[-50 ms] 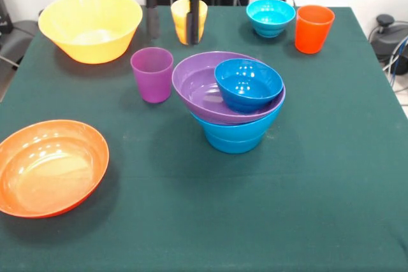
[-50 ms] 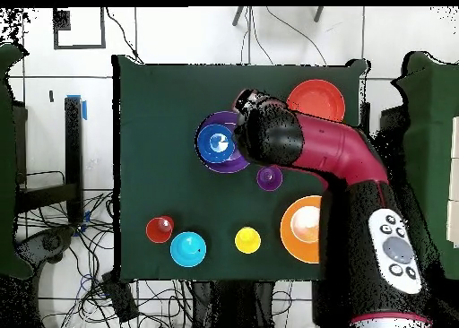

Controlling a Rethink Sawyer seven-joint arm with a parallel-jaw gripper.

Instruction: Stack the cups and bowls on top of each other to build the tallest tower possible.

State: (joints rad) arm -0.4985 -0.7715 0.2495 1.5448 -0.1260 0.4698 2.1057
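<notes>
A green-covered desk [image 1: 319, 189] is seen with bowls and cups spread over it. Near its middle the tower [image 1: 237, 103] is made up of a mid-blue bowl [image 1: 234, 137] at the bottom, a wide purple bowl [image 1: 201, 90] tilted on top of it, and a small dark blue bowl [image 1: 248, 84] resting inside the purple one, towards one side. A purple cup [image 1: 152, 74] is placed upright just beside the tower, apart from it.

The gripper [image 1: 172, 20] is raised with its two dark fingers [image 1: 192, 25] spread apart; one finger is seen in front of the yellow cup [image 1: 189, 21], the other outside it, and the cup's wall is not pinched. In the overhead view the gripper is hidden by the red arm [image 2: 332, 150].

A large yellow bowl [image 1: 90, 25] is set at one far corner. A small cyan bowl [image 1: 271, 16] and an orange cup [image 1: 313, 28] stand close together at the other. A wide orange bowl [image 1: 50, 166] lies alone near the front edge, well apart from the tower.
</notes>
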